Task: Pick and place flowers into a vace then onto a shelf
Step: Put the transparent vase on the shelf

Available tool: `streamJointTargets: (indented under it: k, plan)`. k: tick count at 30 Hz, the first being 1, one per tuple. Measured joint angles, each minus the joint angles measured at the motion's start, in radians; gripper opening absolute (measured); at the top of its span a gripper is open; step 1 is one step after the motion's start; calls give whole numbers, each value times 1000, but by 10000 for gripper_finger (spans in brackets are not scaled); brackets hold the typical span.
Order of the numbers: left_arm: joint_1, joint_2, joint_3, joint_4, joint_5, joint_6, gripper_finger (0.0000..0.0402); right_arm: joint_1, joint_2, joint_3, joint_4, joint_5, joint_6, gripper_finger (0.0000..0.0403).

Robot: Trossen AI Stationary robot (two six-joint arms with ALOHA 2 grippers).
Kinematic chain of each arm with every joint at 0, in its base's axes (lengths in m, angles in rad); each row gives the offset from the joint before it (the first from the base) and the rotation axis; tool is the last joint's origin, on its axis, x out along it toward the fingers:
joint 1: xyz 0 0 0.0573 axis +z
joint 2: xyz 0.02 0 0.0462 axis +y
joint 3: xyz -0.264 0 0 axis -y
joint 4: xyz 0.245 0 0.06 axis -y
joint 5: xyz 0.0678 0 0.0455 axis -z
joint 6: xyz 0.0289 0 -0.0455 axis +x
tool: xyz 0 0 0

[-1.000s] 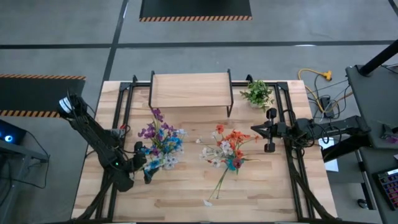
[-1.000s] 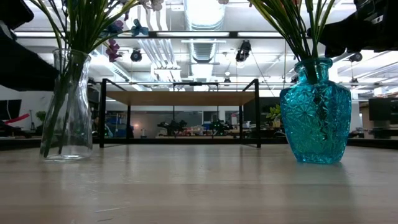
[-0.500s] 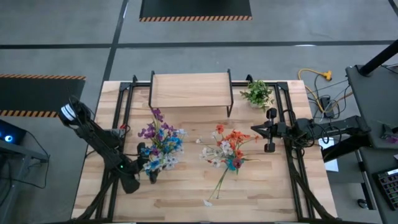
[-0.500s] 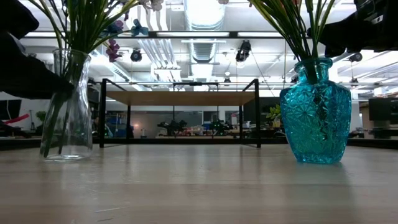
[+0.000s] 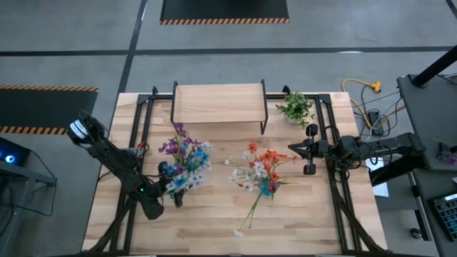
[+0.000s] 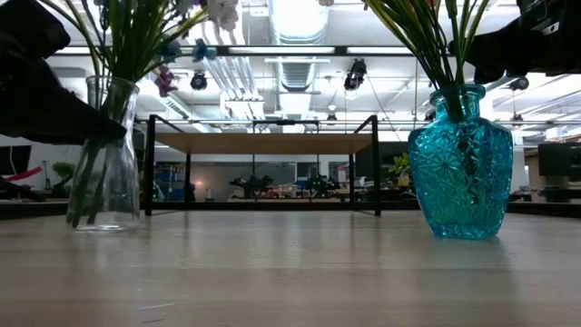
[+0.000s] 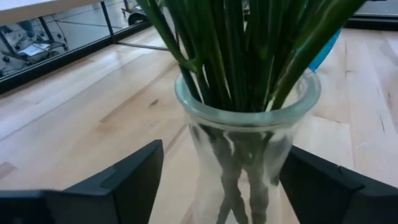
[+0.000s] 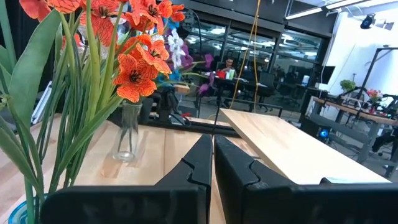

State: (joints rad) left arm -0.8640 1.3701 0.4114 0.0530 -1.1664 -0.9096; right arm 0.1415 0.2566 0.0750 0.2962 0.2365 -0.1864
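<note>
A clear glass vase (image 6: 103,182) with blue, purple and white flowers (image 5: 187,160) stands on its base on the table's left half. My left gripper (image 5: 173,193) is open, with its fingers on either side of the vase's neck (image 7: 249,124). A teal glass vase (image 6: 461,163) with orange-red and white flowers (image 5: 260,165) stands right of centre. My right gripper (image 5: 291,150) is shut and empty. It hovers beside the orange blooms (image 8: 134,56). The shelf (image 5: 218,103) stands at the far edge and is bare. My left gripper has the clear vase's neck (image 7: 205,155) between its two open fingers. It comes in level from the table's near left. One finger (image 7: 317,186) seems to lie against the glass, and the other (image 7: 134,180) stands a little off. The vase stands upright on the table.
A bushy green plant (image 5: 296,107) sits at the far right, beside the shelf. Thin stems lean out over the table from the teal vase. The table frame's black rails (image 5: 143,121) run along both sides.
My left gripper has moved toward the table's right, up to the clear vase's neck. The vase has shifted a little to the right and its flowers have swayed. My right arm has kept still.
</note>
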Motion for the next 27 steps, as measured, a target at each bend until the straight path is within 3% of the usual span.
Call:
streamJointTargets:
  k: [16,23,27]
  plan:
    - [9,0,0,3,-48,4,157,0,0,0,0,0,2,9]
    - [21,-34,14,4,-99,19,157,0,0,0,0,0,3,9]
    - [48,-65,75,7,-99,141,157,0,0,0,0,0,3,9]
